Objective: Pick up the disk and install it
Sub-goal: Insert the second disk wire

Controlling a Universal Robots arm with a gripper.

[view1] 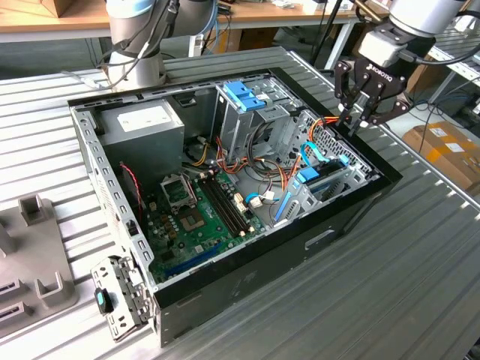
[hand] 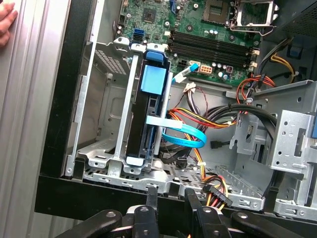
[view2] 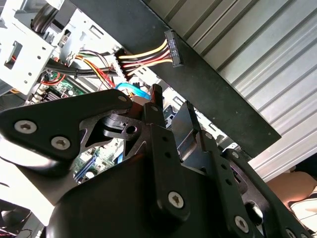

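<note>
While one open computer case (view1: 247, 247) lies on its side on the ribbed metal surface (view1: 420, 255), its interior faces upward. One grey power-supply box (view1: 142, 124) occupies the corner of the case toward the exterior view's left. One green motherboard (view1: 191, 221) covers the case floor beside it, and one tall metal cage (view1: 244, 124) with a blue plastic handle (view1: 245, 95) stands next to the power supply.

One disk (hand: 148, 119) sits on edge in the drive bay (hand: 119, 163) at the case end toward the exterior view's right, held between upright metal rails. Its light-blue carrier (hand: 154, 79) faces out of the bay in the first wrist view. In the exterior view the same disk (view1: 319, 180) appears low in the case, just inside the black wall.

One gripper (view1: 362, 112) hangs above the case rim, near the bay and apart from the disk. The jaws stand narrowly parted and hold nothing; two black fingertips (hand: 190, 198) appear over the case edge in the first wrist view, and the same gripper (view2: 171, 114) appears in the second wrist view.

One flat blue data cable (hand: 183, 136) loops beside the disk. One bundle of red, yellow and black power leads ends in a black connector (view2: 172, 48) resting on the case wall. One person's hand (hand: 6, 22) rests on the surface beside the case.
</note>
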